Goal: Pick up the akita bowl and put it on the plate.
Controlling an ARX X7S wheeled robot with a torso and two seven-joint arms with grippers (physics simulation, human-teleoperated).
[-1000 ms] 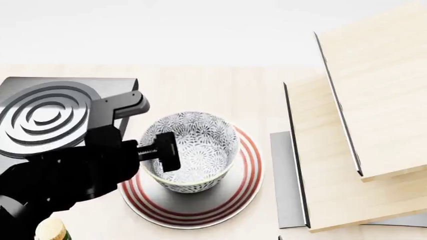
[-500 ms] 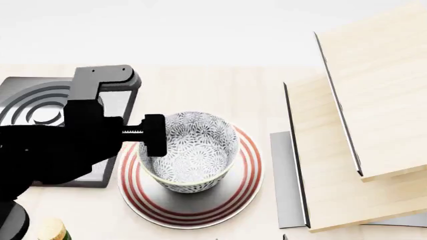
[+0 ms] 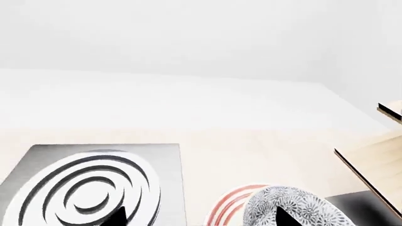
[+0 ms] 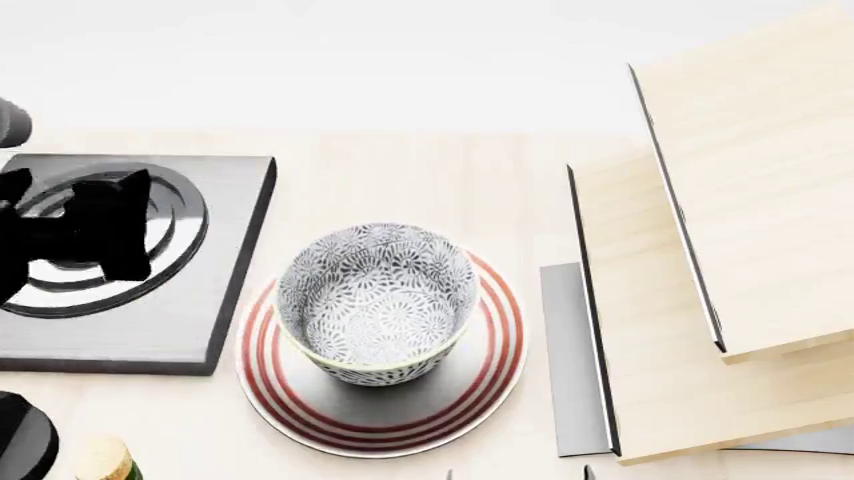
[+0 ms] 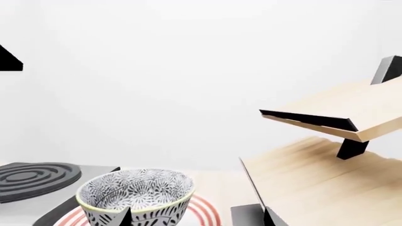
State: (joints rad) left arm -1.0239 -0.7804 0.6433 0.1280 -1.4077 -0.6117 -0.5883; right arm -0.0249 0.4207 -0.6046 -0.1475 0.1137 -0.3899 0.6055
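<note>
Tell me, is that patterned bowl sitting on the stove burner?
No, the akita bowl sits on the plate, beside the stove burner.

Left claw: matte black, blocky, angular.

Simulated kitchen setup. Pale wood counter, dark grey square stove burner with concentric rings under left hand, red-ringed plate carrying patterned akita bowl beside burner, stepped wooden shelves beyond. Blank white backdrop.
</note>
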